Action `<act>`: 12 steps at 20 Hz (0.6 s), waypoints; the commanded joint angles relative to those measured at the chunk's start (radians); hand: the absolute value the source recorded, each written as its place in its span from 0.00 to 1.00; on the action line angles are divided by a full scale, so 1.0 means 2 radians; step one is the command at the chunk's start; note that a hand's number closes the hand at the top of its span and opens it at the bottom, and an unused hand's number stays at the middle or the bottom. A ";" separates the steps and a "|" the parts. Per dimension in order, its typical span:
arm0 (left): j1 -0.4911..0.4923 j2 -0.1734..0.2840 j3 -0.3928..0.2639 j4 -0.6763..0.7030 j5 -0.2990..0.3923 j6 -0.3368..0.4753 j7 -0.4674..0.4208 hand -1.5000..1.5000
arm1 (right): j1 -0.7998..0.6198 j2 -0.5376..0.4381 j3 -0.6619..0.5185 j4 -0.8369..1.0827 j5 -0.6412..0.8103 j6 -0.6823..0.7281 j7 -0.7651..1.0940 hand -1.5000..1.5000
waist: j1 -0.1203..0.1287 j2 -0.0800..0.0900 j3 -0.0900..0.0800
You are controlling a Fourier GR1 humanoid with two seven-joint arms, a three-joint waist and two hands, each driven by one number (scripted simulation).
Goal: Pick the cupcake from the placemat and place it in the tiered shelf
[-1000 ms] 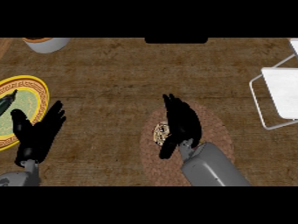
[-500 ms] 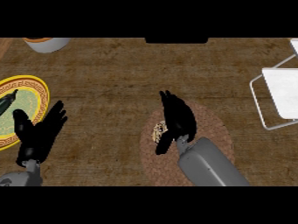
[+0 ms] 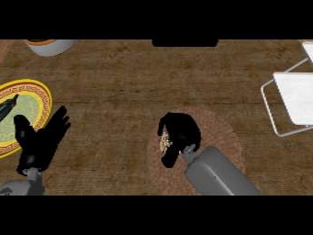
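- The cupcake (image 3: 164, 141) shows only as a pale speckled patch on the round woven placemat (image 3: 220, 133).
- The right hand (image 3: 180, 134) curls over it.
- The left hand (image 3: 42, 141) rests open beside the yellow plate (image 3: 40, 94).

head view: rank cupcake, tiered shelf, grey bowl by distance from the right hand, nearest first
From the right hand:
1. cupcake, under the hand on the placemat, mostly hidden.
2. tiered shelf, at the right edge.
3. grey bowl, top left corner.
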 commanded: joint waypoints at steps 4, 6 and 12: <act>-0.001 -0.010 0.007 0.014 -0.007 0.003 0.010 0.50 | 0.030 0.010 0.029 -0.045 -0.010 -0.010 -0.020 1.00 | -0.002 0.007 0.000; 0.018 0.000 0.008 -0.005 0.003 -0.010 0.015 0.50 | 0.109 -0.079 0.013 -0.133 -0.028 0.009 -0.064 1.00 | -0.008 0.005 0.000; 0.054 -0.029 -0.002 -0.011 -0.011 0.016 -0.008 0.50 | 0.234 -0.273 -0.085 -0.246 -0.106 0.027 -0.195 1.00 | -0.030 0.001 0.000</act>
